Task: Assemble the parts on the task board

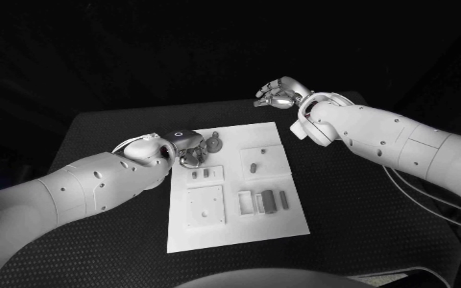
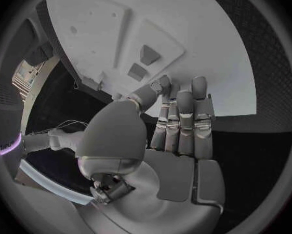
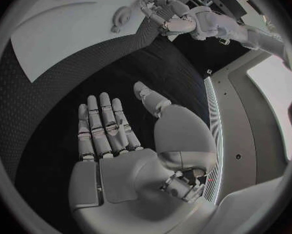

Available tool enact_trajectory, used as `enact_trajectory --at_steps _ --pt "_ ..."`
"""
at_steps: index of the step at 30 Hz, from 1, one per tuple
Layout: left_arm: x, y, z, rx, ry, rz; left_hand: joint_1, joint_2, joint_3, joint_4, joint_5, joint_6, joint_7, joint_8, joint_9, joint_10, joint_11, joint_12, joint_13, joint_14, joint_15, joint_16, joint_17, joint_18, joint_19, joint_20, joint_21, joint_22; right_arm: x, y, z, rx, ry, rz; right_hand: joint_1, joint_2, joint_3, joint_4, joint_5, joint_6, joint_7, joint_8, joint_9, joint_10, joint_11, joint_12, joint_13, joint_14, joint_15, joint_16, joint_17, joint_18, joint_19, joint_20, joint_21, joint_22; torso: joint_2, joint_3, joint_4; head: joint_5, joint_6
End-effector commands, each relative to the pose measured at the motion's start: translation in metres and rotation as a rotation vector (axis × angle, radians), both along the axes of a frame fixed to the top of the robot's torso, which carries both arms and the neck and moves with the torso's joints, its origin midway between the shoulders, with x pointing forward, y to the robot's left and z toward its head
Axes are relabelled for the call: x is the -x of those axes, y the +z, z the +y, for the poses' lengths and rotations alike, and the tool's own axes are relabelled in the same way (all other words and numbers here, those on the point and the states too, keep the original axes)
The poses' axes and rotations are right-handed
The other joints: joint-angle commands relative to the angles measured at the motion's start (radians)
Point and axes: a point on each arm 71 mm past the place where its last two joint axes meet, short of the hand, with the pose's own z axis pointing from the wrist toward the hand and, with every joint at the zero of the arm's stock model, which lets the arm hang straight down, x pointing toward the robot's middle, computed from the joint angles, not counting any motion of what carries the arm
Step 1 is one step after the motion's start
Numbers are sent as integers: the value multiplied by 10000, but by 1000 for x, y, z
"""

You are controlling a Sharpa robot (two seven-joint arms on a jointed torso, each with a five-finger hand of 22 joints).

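Left hand [image 1: 188, 149] w/ fingers curled likely holds something at task board [image 1: 278, 221] edge, right hand [image 1: 280, 93] open over desk [image 1: 356, 201]; parts [image 1: 270, 201] lie loose, assembly apparently barely begun.

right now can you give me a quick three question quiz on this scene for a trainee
1. True or false: the right robot hand is over the task board.
2. Which robot hand is at the board's far left corner? A left B right
3. Fill in: the right robot hand holds ____.

Key: 1 false, it is over black table beyond the board. 2 A, the left robot hand. 3 nothing, fingers apart.
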Motion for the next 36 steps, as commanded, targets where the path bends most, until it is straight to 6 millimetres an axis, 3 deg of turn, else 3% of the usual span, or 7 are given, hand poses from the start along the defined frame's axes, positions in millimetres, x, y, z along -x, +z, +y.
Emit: enact_trajectory --at_steps 1,16,36 --pt "5 -9 -2 -264 -164 321 16 87 83 -4 36 56 15 36 3 67 11 2 3 37 -48 61 13 216 -4 -66 51 249 1 0 1 -10 155 55 -80 -21 -49 31 4 -61 255 36 -15 41 2 -68 -13 83 -9 -58 -13 80 55 -11 -59 12 -2 -1 2 -4 -1" --pt "8 -3 -6 532 -607 -326 -18 66 89 2 36 88 1 61 8 124 -10 13 25 89 -69 95 27 214 13 -79 85 242 1 -1 1 -25 161 80 -95 -20 -57 48 4 -66 257 39 -25 47 3 -69 -39 84 -8 -64 -22 81 56 -6 -73 20 3 -12 26 -20 -2" --pt "8 -6 -2 340 -565 -114 -48 15 108 5 -24 28 28 41 -23 63 30 -64 36 -61 -28 31 20 166 -159 -49 37 224 0 -1 1 -17 133 107 -108 -22 -64 67 4 -78 260 39 -39 54 2 -70 -70 76 -2 -76 -36 83 51 -2 -93 30 -2 -2 6 -16 -24"
